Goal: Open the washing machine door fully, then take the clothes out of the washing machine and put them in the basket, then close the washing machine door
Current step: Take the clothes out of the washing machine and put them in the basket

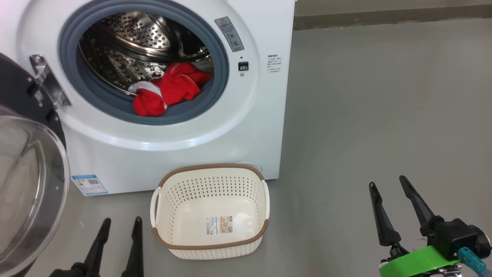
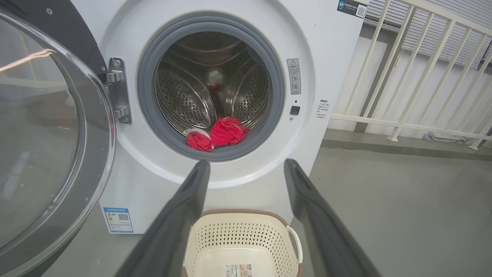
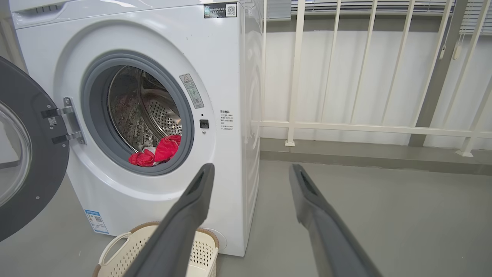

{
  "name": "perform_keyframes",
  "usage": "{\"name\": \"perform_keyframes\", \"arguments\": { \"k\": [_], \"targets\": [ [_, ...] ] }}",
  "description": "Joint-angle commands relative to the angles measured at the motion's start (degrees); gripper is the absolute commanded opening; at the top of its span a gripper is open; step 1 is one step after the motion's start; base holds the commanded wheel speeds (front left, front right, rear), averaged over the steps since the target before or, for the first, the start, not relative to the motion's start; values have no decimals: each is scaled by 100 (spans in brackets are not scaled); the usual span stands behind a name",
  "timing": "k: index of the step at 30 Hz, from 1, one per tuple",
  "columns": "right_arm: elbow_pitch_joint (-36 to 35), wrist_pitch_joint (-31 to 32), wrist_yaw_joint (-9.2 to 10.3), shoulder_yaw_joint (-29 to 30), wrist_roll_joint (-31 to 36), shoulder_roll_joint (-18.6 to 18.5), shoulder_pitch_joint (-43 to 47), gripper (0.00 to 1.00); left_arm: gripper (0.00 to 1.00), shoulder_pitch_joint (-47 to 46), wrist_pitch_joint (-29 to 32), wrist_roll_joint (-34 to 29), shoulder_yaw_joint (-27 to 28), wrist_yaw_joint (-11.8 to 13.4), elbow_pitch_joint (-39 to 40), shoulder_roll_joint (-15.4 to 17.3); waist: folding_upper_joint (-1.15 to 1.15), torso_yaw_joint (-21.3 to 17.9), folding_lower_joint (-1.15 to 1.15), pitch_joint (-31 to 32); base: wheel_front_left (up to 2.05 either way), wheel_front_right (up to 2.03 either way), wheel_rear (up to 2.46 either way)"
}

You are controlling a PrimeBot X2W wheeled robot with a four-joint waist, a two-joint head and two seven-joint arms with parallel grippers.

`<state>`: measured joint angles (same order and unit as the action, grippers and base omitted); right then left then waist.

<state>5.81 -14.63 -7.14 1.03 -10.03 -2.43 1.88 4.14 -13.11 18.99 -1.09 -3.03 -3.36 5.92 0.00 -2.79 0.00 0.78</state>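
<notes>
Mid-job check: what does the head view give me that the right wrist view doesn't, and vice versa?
Head view: the left gripper, open, and the whole inside of the basket, bare but for a paper label. Right wrist view: the side of the washing machine, a QR sticker at its top, a white railing behind. Both: the open washing machine door, red clothes in the drum, the right gripper, open.

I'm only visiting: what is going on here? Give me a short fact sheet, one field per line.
door: washing machine door stands open, hinged on the left
clothes: red, lying at the drum's front lip inside the washing machine
basket: empty, on the floor before the machine
left claw: open, holding nothing
right claw: open, holding nothing
</notes>
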Motion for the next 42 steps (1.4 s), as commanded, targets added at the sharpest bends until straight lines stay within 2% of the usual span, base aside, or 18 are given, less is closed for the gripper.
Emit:
{"name": "perform_keyframes", "arguments": {
  "k": [1,9,13,17,42],
  "targets": [
    [-127,-37,-35,-156,-4,-44,-116,100,100,-125,11,24,179,21,160,66,0,4,0,-1,151,-151,0],
    [-126,-37,-35,-171,-36,-44,-135,100,100,-189,-64,-22,225,121,303,82,0,41,0,-33,193,-193,0],
    [-101,-37,-35,-178,-57,-44,-148,100,100,-184,-92,-8,184,79,340,79,0,48,0,-54,147,-147,0],
    [-94,-37,-35,-188,-65,-44,-170,100,100,-181,-99,-61,177,167,342,74,0,50,0,-76,93,-93,0],
    [7,-37,-35,-270,-232,-44,-227,100,100,-255,-97,-38,39,258,314,99,0,123,0,-104,6,-6,0]
  ]
}}
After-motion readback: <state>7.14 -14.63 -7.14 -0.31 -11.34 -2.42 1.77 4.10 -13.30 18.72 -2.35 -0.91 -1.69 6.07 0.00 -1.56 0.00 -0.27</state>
